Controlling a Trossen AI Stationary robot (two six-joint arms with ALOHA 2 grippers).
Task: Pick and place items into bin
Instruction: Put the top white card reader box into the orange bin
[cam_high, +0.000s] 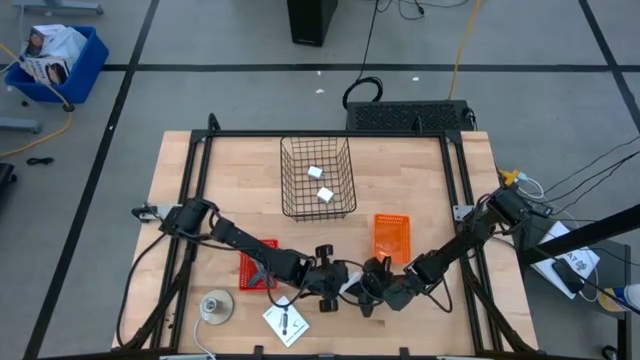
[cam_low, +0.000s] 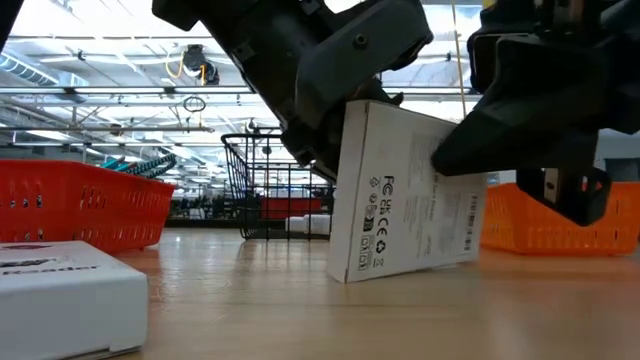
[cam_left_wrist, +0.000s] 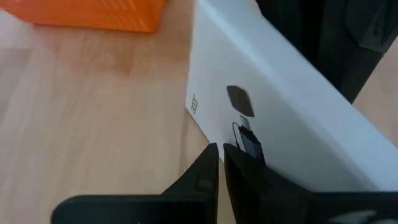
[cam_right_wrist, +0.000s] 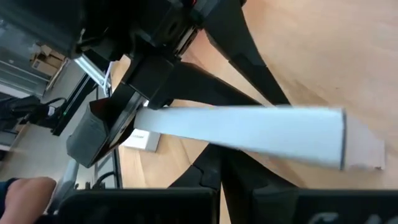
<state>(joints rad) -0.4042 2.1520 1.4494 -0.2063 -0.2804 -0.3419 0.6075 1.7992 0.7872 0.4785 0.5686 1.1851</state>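
A flat white box (cam_low: 410, 195) with small black print stands tilted on its lower edge near the table's near edge, between my two grippers; it shows small in the high view (cam_high: 350, 288). My left gripper (cam_left_wrist: 221, 152) is shut, its tips at the box's far face. My right gripper (cam_right_wrist: 219, 163) is shut at the near face. Two white cubes (cam_high: 319, 183) lie in the wire basket (cam_high: 317, 150). A white box with black marks (cam_high: 286, 320) lies flat by the near edge. My left gripper touches the box's far face (cam_left_wrist: 261, 118) with its shut fingertips, coming slanted down from the table's left; the low view hides this spot behind the box. My right gripper meets the near face close to the upper right edge (cam_low: 450, 150) with its shut fingers, from the right. The box's lower edge (cam_low: 400, 272) rests on the table.
An orange tray (cam_high: 392, 238) sits right of centre and a red one (cam_high: 258, 265) under my left arm. A round grey disc (cam_high: 216, 306) lies near the left near corner. The black frame rails (cam_high: 200, 150) run along the table's sides.
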